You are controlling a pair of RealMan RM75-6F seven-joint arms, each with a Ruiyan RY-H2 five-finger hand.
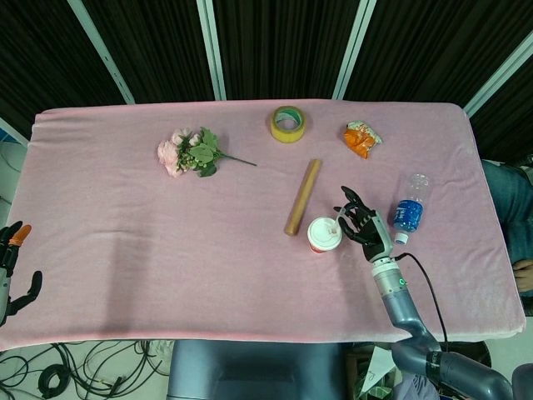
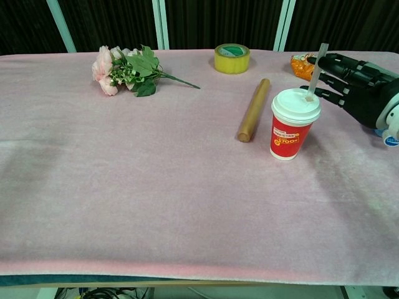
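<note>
Just right of the middle of the counter (image 1: 100, 250), head view: the red cup (image 1: 323, 236) stands upright beside the wooden rod (image 1: 302, 197). The right hand (image 1: 363, 227) sits just right of the cup, fingers closed, holding the straw. The left hand (image 1: 12, 267) hangs off the left edge, well apart.

Chest view: the right hand (image 2: 358, 87) has fingertips gripping the straw (image 2: 317, 70). The cup (image 2: 292, 124) lies to the hand's left.

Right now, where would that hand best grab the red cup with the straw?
Probably around the red wall of the cup, below its white lid, coming from the right, where the right hand is, pinching the straw. The cup stands upright; the wooden roller lies on its other side.
</note>
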